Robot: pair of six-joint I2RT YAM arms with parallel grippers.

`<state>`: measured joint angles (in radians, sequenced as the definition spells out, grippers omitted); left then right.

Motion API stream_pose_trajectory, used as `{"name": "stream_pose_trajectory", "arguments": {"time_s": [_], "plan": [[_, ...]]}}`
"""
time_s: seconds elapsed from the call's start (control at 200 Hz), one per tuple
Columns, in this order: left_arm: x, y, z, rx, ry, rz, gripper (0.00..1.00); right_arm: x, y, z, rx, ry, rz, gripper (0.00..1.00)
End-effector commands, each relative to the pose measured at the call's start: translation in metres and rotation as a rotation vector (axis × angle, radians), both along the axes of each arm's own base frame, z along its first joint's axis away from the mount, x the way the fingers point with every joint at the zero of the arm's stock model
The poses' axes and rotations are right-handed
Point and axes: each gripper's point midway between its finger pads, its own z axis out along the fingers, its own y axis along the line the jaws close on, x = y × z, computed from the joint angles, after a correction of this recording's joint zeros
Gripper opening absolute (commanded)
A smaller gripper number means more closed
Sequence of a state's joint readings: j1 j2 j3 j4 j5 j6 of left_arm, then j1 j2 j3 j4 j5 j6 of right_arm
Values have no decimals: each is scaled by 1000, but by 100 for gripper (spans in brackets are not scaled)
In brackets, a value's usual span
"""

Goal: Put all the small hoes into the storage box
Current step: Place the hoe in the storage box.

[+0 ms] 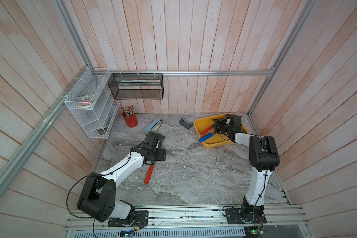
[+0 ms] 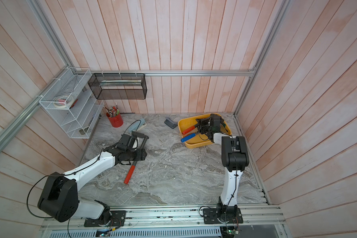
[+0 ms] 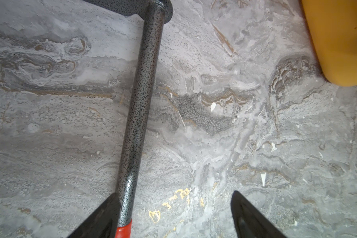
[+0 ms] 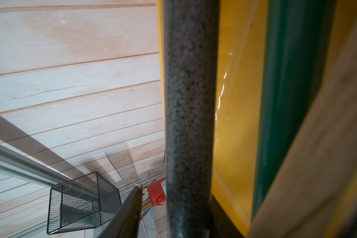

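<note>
The small hoe point(image 3: 140, 99) lies on the marble table, with a speckled grey shaft, a red handle point(image 1: 149, 175) and a flat blade across its far end. My left gripper point(image 3: 174, 193) hangs open just above it. One fingertip point(image 3: 111, 208) is beside the shaft and nothing is gripped. The storage box point(image 1: 214, 145), a yellow tray, sits at the back right. Inside it my right gripper point(image 4: 176, 191) straddles the speckled shaft point(image 4: 190, 103) of a tool lying there. One finger point(image 4: 130, 210) stands clear of that shaft, and the tool's head is hidden.
The tray also holds a red-handled tool point(image 1: 207, 129), a blue-handled tool point(image 1: 205, 137) and something green point(image 4: 293, 92). A dark grey block point(image 1: 185, 123) and a pale blue object point(image 1: 152, 124) lie at the back. A red pen cup point(image 1: 130, 120), black mesh basket point(image 1: 136, 86) and white wire rack point(image 1: 89, 107) are at the back left.
</note>
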<state>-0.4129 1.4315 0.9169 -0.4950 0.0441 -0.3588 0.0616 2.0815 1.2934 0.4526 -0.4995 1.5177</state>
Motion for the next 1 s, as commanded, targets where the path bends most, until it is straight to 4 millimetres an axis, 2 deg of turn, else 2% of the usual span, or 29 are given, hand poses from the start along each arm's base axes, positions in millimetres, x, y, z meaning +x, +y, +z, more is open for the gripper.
{"name": "stream_pose_trajectory", "arguments": {"time_s": [0.0,0.13,0.275,0.495,0.635,0.77,0.995], "plan": [[1,3,-3,14,3,-3,86,-9,17,31,58,-42,38,48],[2,2,-4,12,5,-5,86,-12,20,38,61,-53,41,48],[3,0,-4,8,7,-8,86,-15,24,39,70,-52,51,49],[2,0,-5,1,9,-4,86,-30,46,40,74,-43,92,49],[2,0,-5,2,12,-6,86,-42,60,33,58,-3,115,52],[2,0,-5,2,12,-7,86,-50,61,29,-1,29,103,56],[1,-1,-6,1,16,-8,86,-60,66,32,-24,65,129,58]]}}
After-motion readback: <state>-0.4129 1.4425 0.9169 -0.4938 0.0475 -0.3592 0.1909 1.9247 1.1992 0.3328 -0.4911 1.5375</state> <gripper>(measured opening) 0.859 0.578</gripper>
